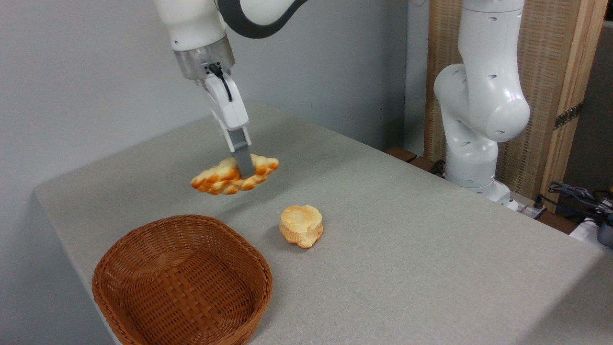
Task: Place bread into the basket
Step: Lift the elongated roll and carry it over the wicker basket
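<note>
bread [225, 177] up in the air, claw [244, 168] pinching it near mid-length, above the counter [407, 230] toward its far left edge. looks light and stiff, barely sagging; basket [182, 282] waits at the near-left corner.

Braided golden bread [225, 178] with orange-brown edges, lifted clear of the table, roughly level, far of the basket [182, 282], shallow reddish-brown wicker, upright, near left.
</note>
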